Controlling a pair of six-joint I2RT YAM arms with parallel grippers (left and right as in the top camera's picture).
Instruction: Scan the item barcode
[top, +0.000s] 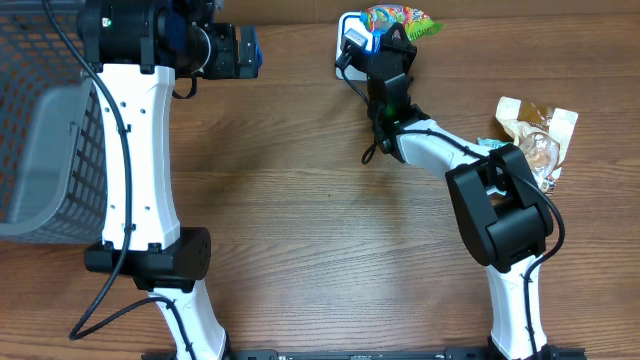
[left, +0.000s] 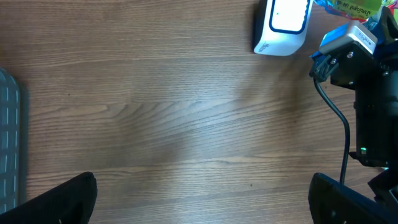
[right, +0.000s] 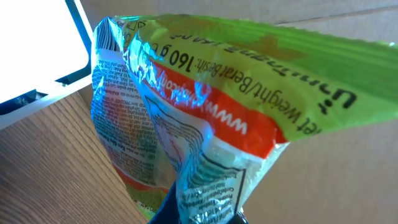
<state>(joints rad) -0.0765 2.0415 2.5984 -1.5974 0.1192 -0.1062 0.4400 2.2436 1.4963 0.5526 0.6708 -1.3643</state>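
Over grained wooden table (top: 300, 150), right hand (top: 397, 38) pinches crinkly, glossy plastic packet (right: 217, 112).

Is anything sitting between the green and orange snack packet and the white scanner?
Nothing visible does. The green and orange plastic snack packet hangs right beside the white scanner with the blue edge, and no bare wooden table shows between them.

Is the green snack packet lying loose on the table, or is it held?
Held: the right gripper is shut on the crumpled edge of the green snack packet, beside the white scanner.
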